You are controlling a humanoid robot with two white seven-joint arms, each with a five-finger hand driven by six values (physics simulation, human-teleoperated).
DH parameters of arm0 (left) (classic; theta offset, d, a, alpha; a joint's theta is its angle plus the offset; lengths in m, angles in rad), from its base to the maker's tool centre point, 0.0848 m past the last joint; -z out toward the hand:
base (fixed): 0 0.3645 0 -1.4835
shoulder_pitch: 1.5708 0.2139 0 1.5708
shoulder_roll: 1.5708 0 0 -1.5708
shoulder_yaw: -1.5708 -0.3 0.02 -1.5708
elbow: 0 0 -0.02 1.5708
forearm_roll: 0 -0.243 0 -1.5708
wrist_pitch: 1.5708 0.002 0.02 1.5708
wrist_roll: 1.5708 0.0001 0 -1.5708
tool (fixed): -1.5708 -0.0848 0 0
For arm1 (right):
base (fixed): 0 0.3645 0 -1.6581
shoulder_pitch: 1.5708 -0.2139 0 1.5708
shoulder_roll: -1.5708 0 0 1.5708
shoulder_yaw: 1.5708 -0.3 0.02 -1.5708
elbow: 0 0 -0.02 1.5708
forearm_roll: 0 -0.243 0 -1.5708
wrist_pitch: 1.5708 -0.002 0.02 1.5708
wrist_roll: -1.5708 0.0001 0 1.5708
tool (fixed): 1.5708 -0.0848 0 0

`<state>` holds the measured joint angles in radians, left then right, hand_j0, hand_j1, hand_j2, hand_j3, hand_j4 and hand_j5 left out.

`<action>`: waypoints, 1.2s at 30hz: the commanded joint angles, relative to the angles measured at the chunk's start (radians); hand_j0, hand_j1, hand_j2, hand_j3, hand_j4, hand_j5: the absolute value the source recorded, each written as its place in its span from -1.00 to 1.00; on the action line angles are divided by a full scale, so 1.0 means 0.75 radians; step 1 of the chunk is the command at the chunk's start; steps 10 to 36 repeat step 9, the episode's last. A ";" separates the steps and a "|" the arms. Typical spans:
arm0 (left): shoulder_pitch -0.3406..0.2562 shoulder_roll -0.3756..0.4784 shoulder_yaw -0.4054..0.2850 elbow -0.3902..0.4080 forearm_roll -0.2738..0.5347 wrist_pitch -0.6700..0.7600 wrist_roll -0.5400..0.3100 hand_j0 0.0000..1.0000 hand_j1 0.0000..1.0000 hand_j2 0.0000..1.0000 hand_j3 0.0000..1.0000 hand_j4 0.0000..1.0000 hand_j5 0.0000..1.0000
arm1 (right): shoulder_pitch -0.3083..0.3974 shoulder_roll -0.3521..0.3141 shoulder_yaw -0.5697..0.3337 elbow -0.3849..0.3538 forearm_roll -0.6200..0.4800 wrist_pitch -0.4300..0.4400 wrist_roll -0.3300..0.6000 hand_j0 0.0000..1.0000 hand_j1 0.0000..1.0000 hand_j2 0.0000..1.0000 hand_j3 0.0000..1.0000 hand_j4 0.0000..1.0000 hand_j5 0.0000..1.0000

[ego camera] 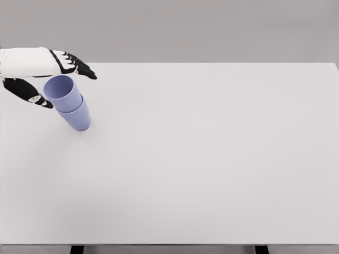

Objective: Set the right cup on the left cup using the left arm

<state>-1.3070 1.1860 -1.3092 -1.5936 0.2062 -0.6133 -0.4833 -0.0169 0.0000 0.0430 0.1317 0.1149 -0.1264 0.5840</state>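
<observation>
Two lavender cups stand nested at the table's far left: the upper cup point(62, 92) sits inside the lower cup point(77, 117), its open mouth facing up. My left hand point(55, 76) comes in from the left edge, just behind and beside the upper cup. Its black fingers point(79, 65) stretch out past the cup's rim and the thumb point(29, 94) lies to the cup's left. The fingers are spread and hold nothing; a small gap shows between them and the cup. The right arm does not appear.
The white table point(212, 159) spreads wide to the right of the cups. Its front edge runs along the bottom of the picture, with two dark legs below it.
</observation>
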 commanded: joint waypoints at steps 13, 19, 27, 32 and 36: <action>0.004 -0.053 0.050 -0.221 0.110 0.003 -0.002 1.00 1.00 1.00 1.00 1.00 1.00 | 0.000 0.000 0.000 0.000 0.000 -0.001 0.001 1.00 1.00 1.00 1.00 1.00 1.00; 0.004 -0.053 0.050 -0.221 0.110 0.003 -0.002 1.00 1.00 1.00 1.00 1.00 1.00 | 0.000 0.000 0.000 0.000 0.000 -0.001 0.001 1.00 1.00 1.00 1.00 1.00 1.00; 0.004 -0.053 0.050 -0.221 0.110 0.003 -0.002 1.00 1.00 1.00 1.00 1.00 1.00 | 0.000 0.000 0.000 0.000 0.000 -0.001 0.001 1.00 1.00 1.00 1.00 1.00 1.00; 0.004 -0.053 0.050 -0.221 0.110 0.003 -0.002 1.00 1.00 1.00 1.00 1.00 1.00 | 0.000 0.000 0.000 0.000 0.000 -0.001 0.001 1.00 1.00 1.00 1.00 1.00 1.00; 0.004 -0.053 0.050 -0.221 0.110 0.003 -0.002 1.00 1.00 1.00 1.00 1.00 1.00 | 0.000 0.000 0.000 0.000 0.000 -0.001 0.001 1.00 1.00 1.00 1.00 1.00 1.00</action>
